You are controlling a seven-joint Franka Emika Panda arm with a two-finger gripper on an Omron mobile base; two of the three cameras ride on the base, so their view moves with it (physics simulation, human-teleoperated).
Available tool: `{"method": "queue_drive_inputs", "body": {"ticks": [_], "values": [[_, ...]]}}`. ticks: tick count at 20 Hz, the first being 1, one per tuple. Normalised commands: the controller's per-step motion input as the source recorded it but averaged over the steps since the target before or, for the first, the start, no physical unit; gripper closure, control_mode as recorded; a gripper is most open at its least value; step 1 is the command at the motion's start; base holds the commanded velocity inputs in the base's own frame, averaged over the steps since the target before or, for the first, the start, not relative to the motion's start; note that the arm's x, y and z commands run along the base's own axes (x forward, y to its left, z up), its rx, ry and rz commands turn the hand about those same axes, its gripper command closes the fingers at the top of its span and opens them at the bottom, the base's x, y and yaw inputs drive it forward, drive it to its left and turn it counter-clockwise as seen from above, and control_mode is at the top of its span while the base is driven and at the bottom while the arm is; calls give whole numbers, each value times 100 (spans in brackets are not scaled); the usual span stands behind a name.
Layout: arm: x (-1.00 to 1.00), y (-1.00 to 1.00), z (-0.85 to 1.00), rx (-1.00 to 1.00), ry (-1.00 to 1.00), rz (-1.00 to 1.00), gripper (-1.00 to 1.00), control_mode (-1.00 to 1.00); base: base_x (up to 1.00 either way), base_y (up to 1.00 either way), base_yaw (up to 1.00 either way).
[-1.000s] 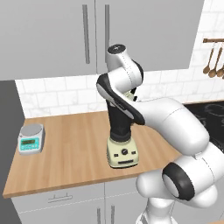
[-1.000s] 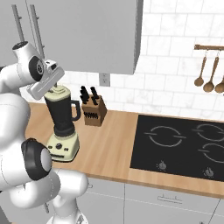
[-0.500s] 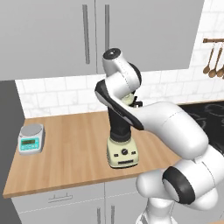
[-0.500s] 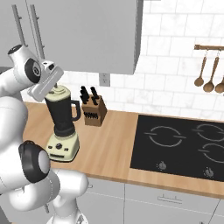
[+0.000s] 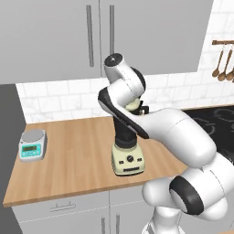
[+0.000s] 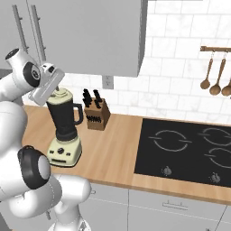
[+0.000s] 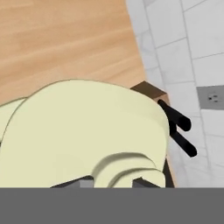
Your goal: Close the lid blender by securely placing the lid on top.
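The cream lid (image 7: 87, 127) looms large in the hand view, its raised knob (image 7: 127, 168) sitting between my two dark fingertips. My gripper (image 7: 111, 183) is shut on the lid by that knob. Seen from the right base, the lid (image 6: 61, 95) rests on the mouth of the tall dark blender (image 6: 66, 121), with my gripper (image 6: 55, 92) at its upper left side. From the left base, my arm covers most of the blender (image 5: 129, 160); its cream base with the dial shows, and a bit of the lid (image 5: 132, 106) peeks out above.
A wooden knife block (image 6: 95, 115) stands just right of the blender, against the tiled wall. A small grey scale (image 5: 33, 145) sits at the counter's left end. The black cooktop (image 6: 189, 149) lies to the right. Wall cabinets (image 6: 85, 36) hang overhead.
My arm's upper joints have swung slightly left. The hand and lid stay at the top of the jar, almost unmoved.
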Motion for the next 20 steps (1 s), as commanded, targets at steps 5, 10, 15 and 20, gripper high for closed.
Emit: {"method": "queue_drive_inputs", "body": {"ticks": [5,10,15,20], "values": [[30,0,0,-19,-20,0,100,-100,0,0,0],[20,0,0,-22,-22,0,100,-100,0,0,0],[4,0,-4,-17,-21,0,100,-100,0,0,0],[-29,0,-50,-7,-9,1,100,-100,0,0,0]]}}
